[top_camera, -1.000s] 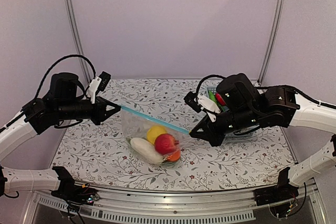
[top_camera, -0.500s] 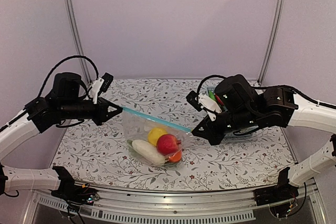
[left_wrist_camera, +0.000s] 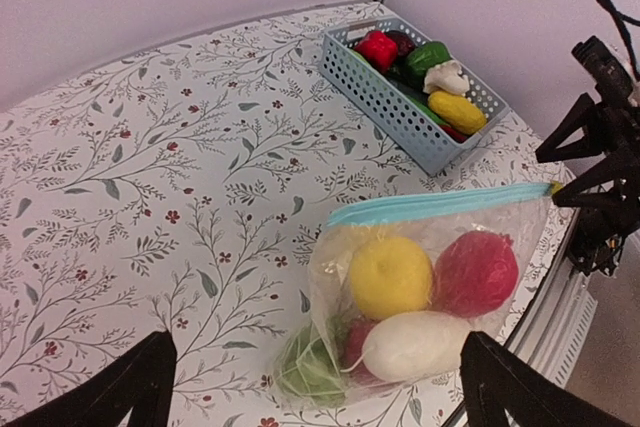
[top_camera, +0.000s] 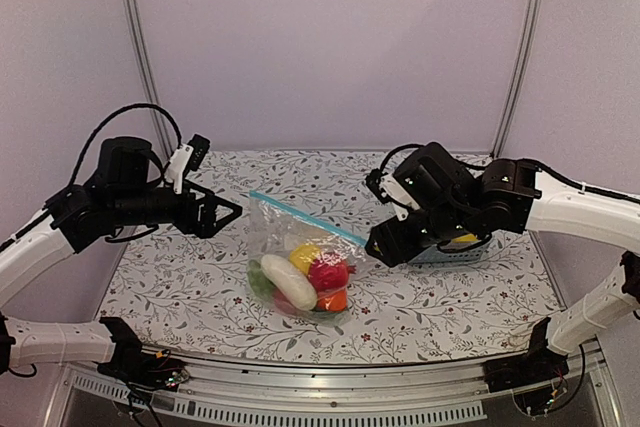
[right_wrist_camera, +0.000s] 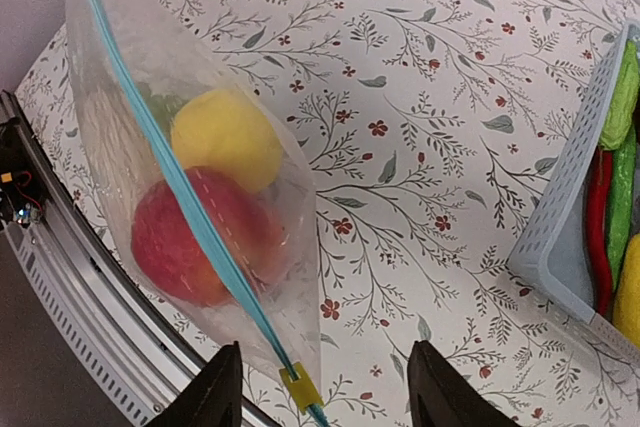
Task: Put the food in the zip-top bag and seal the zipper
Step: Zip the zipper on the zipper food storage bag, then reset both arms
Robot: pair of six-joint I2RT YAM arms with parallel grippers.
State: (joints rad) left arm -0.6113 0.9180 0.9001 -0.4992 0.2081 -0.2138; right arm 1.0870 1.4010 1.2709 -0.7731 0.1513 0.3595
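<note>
Nearest me, the zip-top bag (top_camera: pixel 300 247) stands on the table (top_camera: pixel 180 287), propped by its radish (top_camera: pixel 288 282), lemon (top_camera: pixel 305 257), pomegranate (top_camera: pixel 328 274) and orange (top_camera: pixel 333 299). Beyond, left fingers (top_camera: pixel 228 219) gape empty, right fingers (right_wrist_camera: pixel 325 377) straddle the zipper (right_wrist_camera: pixel 170 177) end unclenched: sealing looks done.

Blue mesh basket (left_wrist_camera: pixel 385 107) on floral table (left_wrist_camera: pixel 150 177)

Rear overhead; both wrists close on bag (left_wrist_camera: pixel 420 247)
</note>
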